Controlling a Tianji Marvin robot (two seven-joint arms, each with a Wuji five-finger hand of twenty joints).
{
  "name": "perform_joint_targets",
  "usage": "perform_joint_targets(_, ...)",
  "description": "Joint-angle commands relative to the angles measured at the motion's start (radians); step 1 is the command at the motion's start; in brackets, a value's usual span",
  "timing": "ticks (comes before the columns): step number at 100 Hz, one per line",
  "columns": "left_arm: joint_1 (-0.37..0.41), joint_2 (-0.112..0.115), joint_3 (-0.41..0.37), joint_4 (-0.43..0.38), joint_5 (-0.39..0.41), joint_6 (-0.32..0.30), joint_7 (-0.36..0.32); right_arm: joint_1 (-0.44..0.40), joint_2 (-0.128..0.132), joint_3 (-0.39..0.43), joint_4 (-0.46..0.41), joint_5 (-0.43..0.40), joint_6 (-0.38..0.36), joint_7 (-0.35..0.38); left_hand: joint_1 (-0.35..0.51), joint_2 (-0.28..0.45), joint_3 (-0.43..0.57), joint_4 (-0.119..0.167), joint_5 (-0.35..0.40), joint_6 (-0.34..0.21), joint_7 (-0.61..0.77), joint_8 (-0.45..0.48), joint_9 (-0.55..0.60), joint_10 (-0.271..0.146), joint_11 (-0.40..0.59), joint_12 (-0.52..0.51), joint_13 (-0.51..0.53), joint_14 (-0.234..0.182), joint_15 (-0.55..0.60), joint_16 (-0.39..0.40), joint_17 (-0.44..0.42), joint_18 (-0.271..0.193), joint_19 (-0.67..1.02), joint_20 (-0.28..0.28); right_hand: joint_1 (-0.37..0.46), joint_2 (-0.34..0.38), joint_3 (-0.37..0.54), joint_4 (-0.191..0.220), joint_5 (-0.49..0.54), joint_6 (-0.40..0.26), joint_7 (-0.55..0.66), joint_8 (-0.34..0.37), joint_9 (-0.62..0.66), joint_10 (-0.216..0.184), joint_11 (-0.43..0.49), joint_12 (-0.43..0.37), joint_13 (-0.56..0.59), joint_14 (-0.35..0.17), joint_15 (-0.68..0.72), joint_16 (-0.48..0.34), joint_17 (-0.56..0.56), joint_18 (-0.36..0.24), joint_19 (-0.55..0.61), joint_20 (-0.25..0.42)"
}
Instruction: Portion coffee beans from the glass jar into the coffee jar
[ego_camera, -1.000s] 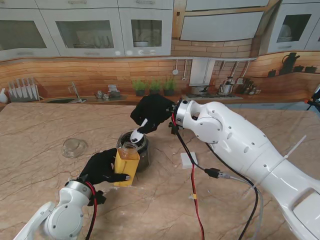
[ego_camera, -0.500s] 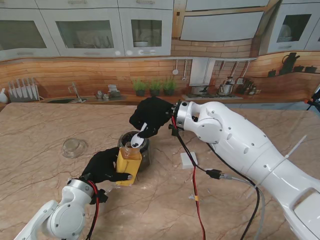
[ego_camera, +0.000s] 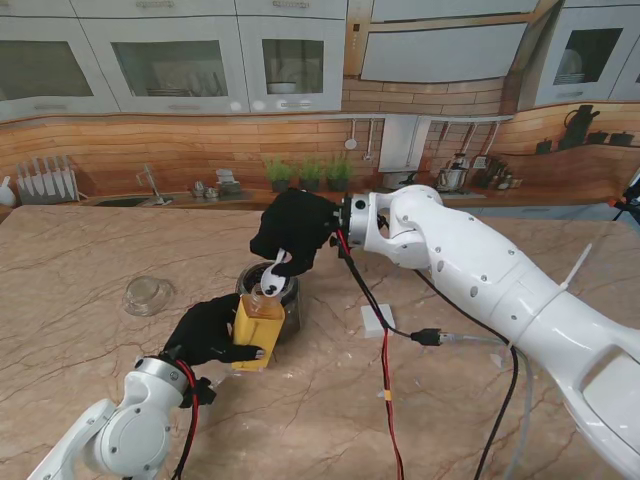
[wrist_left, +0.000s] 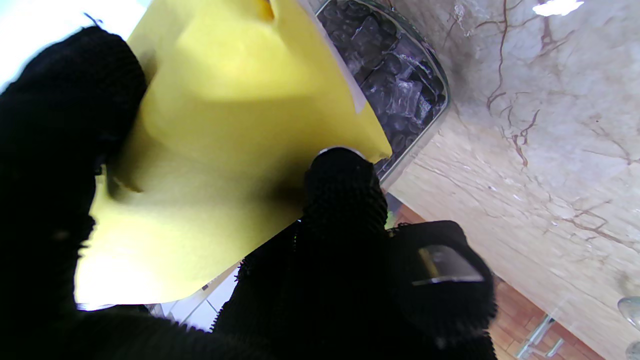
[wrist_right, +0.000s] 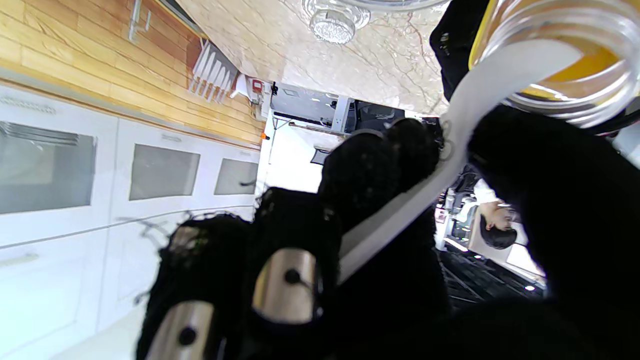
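- Stand view: my right hand (ego_camera: 292, 232) has shifted a bit left from half a second ago; the white spoon (ego_camera: 275, 279) bowl is still at the mouth of the yellow-labelled jar. My left hand (ego_camera: 208, 333) and both jars have not moved.
- Stand view: left hand is clamped round the coffee jar (ego_camera: 257, 328), clear glass neck, yellow wrap, held upright above the marble surface (ego_camera: 90, 270), near the middle. Glass jar (ego_camera: 284, 300) with dark beans is just behind it, touching or nearly so. A clear glass lid (ego_camera: 148, 295) lies apart to the left; a small white pad (ego_camera: 377, 319) lies to the right by the red cable (ego_camera: 388, 385).
- Left wrist view: fingers (wrist_left: 344, 190) pressed onto the yellow label (wrist_left: 225, 130); no writing readable on it. Dark beans show through the glass jar (wrist_left: 395, 85) right beside it.
- Right wrist view: fingers (wrist_right: 380, 165) closed on the flat white spoon handle (wrist_right: 450, 145); its far end lies across the open threaded rim of the coffee jar (wrist_right: 590, 65), yellow inside. Whether the spoon carries beans I cannot tell.
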Motion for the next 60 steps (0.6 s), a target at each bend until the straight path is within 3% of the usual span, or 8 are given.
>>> perform_joint_targets(1,0.005,-0.004,-0.004,-0.001,-0.003,-0.001,0.001,0.017,-0.011,-0.009,0.003,-0.002,-0.008,-0.003,0.176,0.154,0.445,0.223,0.107,-0.246,0.22,0.061,0.126,-0.105,0.143,0.053,-0.008,0.035,0.002,0.003,0.015,-0.041,0.127,0.015,0.073,0.001,0.084,-0.017,0.029,0.016,0.047,0.031,0.076,0.061,0.036,0.011,-0.001,-0.018,0.115,0.037,0.039,-0.226,0.295,0.027)
perform_joint_targets(38,0.015,-0.005,-0.015,-0.005,-0.009,-0.013,0.006,0.082,-0.019,-0.096,0.03,-0.102,-0.015,-0.162,0.177,0.153,0.445,0.225,0.108,-0.245,0.221,0.061,0.127,-0.105,0.144,0.053,-0.008,0.036,0.004,0.004,0.015,-0.042,0.127,0.015,0.075,-0.003,0.096,-0.026,0.021,0.019,0.055,0.025,0.071,0.06,0.038,0.01,-0.001,-0.021,0.113,0.036,0.039,-0.229,0.292,0.024)
perform_joint_targets(60,0.022,-0.006,-0.022,-0.009,-0.013,-0.018,0.009,0.139,-0.013,-0.175,0.038,-0.183,0.001,-0.306,0.176,0.153,0.446,0.226,0.109,-0.246,0.222,0.062,0.128,-0.104,0.145,0.054,-0.007,0.036,0.004,0.004,0.015,-0.043,0.127,0.015,0.078,-0.007,0.107,-0.029,0.016,0.023,0.061,0.02,0.069,0.061,0.039,0.009,-0.001,-0.022,0.11,0.035,0.038,-0.231,0.289,0.023)
